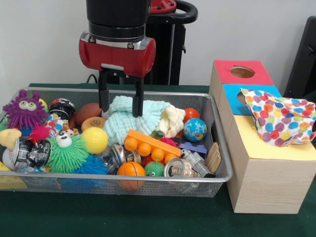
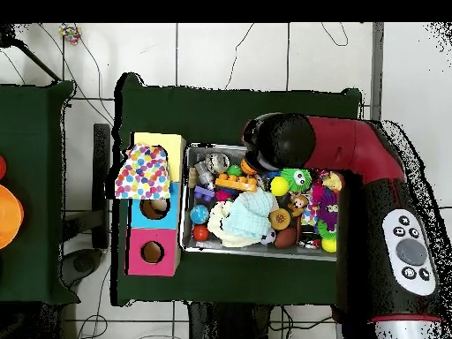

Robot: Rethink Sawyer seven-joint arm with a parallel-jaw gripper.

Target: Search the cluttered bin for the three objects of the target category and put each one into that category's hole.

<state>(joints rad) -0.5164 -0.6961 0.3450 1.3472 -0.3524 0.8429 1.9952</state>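
— Where do we see the gripper right now?

— Over the near side of the wire mesh bin, toward the middle. Its two black fingers hang straight down, parted by a moderate gap, and their tips hang well above and nearer to us than the pale mint cloth. We can tell from the front that they pinch no fabric (the tips are in plain view), and nothing is lifted between them.

— And the cloth itself?

— It lies bunched in the bin's far middle, beyond, below and just to the right of the gripper. A cream cloth sits touching its right edge. In the overhead view the mint cloth shows as a pale heap in the bin, beside the arm.

— Anything already at the box?

— A polka-dot cloth is draped over the wooden box to the right of the bin, covering part of the blue section's hole and hanging onto the yellow section. The red section's hole, farther back, is uncovered.

— What surrounds the mint cloth?

— An orange toy brick just in front of it, a yellow ball to its near left, and a small globe ball to the right past the cream cloth.
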